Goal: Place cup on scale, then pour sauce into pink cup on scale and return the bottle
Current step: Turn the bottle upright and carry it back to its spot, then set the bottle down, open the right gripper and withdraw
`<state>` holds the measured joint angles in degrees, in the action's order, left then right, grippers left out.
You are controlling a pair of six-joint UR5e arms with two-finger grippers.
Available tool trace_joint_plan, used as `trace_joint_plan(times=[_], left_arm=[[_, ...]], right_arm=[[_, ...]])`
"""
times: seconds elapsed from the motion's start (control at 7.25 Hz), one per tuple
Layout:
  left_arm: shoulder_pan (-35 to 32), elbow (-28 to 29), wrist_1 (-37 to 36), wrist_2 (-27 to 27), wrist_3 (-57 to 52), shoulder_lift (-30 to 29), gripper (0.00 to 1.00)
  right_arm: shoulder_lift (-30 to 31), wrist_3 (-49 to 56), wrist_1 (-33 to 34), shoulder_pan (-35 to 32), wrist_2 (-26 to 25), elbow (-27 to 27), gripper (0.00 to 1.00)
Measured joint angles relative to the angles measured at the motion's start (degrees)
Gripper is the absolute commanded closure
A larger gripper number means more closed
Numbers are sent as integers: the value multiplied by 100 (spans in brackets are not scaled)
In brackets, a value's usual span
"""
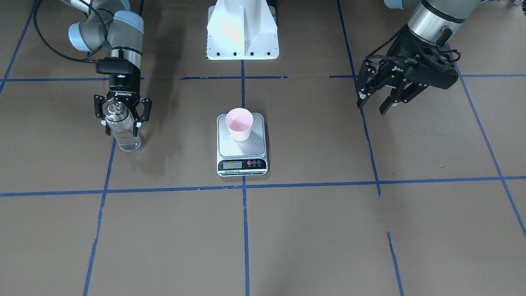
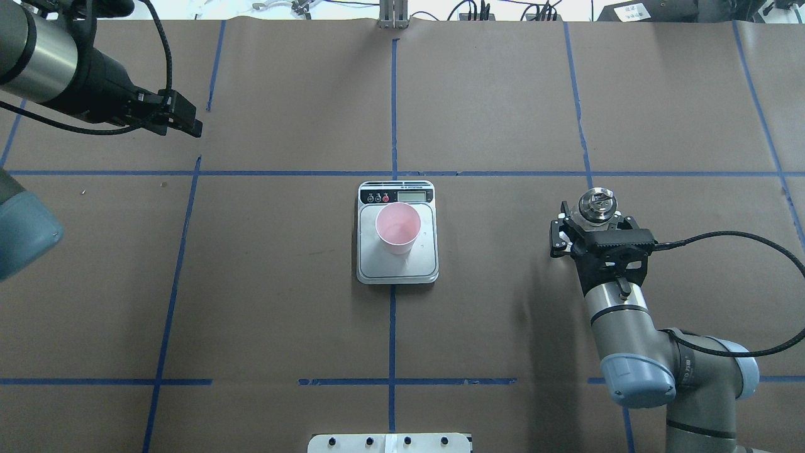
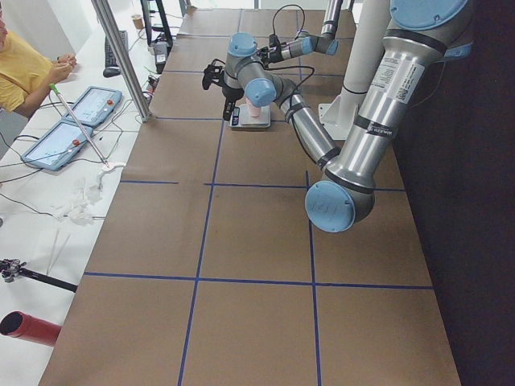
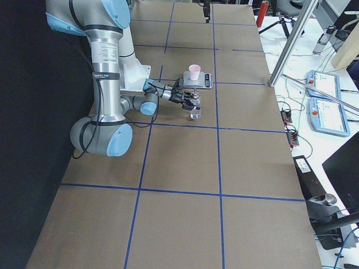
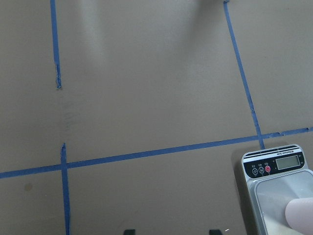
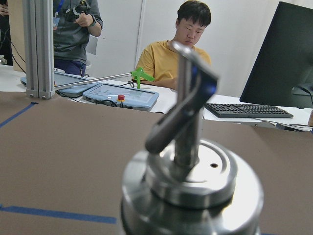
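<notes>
- Left gripper (image 1: pixel 373 107) is hovering tilted, jaws spread wide, holding nothing, well apart from the scale (image 1: pixel 241 158).
- Right gripper (image 1: pixel 122 130) is tilted nearly sideways, clamping the bottle (image 1: pixel 128 140), well apart on the scale's other side. The overhead view is showing only the cap.
- Cup (image 1: pixel 239 123) is sitting upright on the scale.

Cup (image 1: pixel 239 123) on scale (image 1: pixel 255 144) at centre of table (image 1: pixel 312 230), bottle (image 1: pixel 123 132) well apart toward robot's right.

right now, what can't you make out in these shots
- scale reading: too small in every view.
- cup contents: a clear liquid would not show against the pink.
- right gripper on the bottle: contact not visible in right wrist view, which shows only the blurred cap.
- left gripper: fingers cut off by left wrist view's bottom edge.
</notes>
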<state>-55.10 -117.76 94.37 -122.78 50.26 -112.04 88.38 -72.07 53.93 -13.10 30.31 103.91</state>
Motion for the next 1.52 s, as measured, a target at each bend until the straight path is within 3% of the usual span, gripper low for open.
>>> trace_joint_plan(times=[0.55,0.69,1.52], left_arm=[[4,-30,-6,4,48,-19,39],[7,-33,-6,5,63,-27,39],[17,-28,-5,3,72,-29,39]], right_arm=[[200,-381,-5,-75,370,12,100],[212,-414,-5,-102,462,13,1],[399,-445,-15,-174,682,320,0]])
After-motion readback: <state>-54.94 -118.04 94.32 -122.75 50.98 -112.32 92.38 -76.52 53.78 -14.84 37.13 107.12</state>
